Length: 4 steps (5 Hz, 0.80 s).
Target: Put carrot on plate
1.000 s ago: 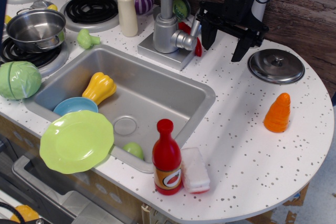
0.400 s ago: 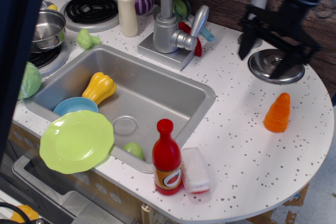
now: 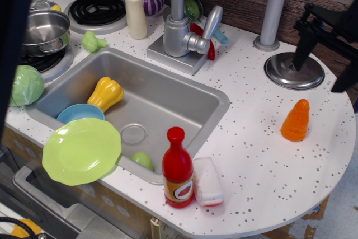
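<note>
The carrot (image 3: 296, 120), a stubby orange cone, stands upright on the white speckled counter at the right. The plate (image 3: 81, 150) is light green and rests tilted on the sink's front left corner. My gripper (image 3: 323, 68) is black, open and empty, at the far right edge above the metal lid and above and behind the carrot. Its two fingers (image 3: 302, 50) point down, well apart. It touches nothing.
A steel lid (image 3: 294, 71) lies behind the carrot. A red bottle (image 3: 177, 169) and a sponge (image 3: 207, 181) stand at the counter front. The sink (image 3: 168, 90) holds a yellow squash (image 3: 106, 93), a blue dish (image 3: 79, 113) and a green ball. Faucet (image 3: 182, 26), grey post (image 3: 273, 9), pot and stove are behind.
My gripper has swept right, from beside the faucet across the lid to the far right edge. The carrot and plate have not moved.
</note>
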Each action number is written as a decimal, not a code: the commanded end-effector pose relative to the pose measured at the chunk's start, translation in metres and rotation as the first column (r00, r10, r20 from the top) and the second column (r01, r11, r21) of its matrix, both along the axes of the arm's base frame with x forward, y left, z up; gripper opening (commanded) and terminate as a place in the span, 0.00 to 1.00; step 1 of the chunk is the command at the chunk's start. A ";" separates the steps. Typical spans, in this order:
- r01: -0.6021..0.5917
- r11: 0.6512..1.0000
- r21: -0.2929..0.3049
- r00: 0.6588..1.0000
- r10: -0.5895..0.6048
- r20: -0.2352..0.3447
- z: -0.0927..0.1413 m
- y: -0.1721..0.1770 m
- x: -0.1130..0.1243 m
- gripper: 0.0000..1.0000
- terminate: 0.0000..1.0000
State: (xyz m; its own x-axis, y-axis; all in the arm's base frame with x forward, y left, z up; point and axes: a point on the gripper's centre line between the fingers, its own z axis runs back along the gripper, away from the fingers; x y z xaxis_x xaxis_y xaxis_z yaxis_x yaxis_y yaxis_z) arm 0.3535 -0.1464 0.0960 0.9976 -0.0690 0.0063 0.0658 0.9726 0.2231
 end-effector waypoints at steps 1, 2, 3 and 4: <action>0.001 0.997 -0.077 0.990 0.010 0.137 0.009 -0.002 0.002 1.00 0.00; 0.010 0.997 -0.076 0.987 0.002 0.159 -0.001 0.001 0.004 1.00 0.00; 0.012 0.995 -0.097 0.984 0.006 0.179 -0.010 0.002 0.005 1.00 0.00; 0.020 0.992 -0.127 0.981 0.005 0.192 -0.021 0.004 0.008 1.00 0.00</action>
State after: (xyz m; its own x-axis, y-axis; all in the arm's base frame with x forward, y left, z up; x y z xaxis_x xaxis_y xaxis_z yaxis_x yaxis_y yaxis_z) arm 0.3546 -0.1401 0.0400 0.9876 -0.0707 0.1401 0.0537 0.9911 0.1216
